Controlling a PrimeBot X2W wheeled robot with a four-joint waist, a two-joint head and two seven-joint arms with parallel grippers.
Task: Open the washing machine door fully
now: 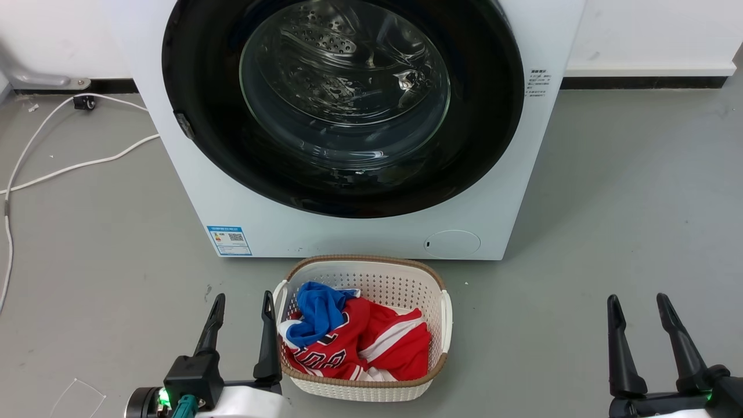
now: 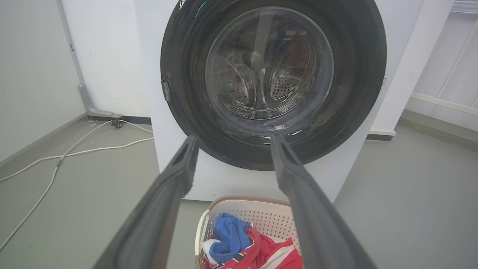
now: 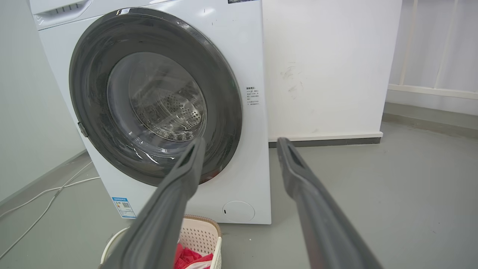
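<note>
I see washing machine door closed, upper centre | left gripper lower left, jaws released | right gripper lower right, jaws released

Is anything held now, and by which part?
Nothing is held: the left gripper and the right gripper are open and empty, away from the washing machine door.

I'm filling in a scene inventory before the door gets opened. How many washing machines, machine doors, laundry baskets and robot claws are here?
Washing machine: 1
Washing machine door: 1, shut
Laundry basket: 1, with red and blue clothes in it
Claws: 2, left claw and right claw, both open
Total: 5
</note>
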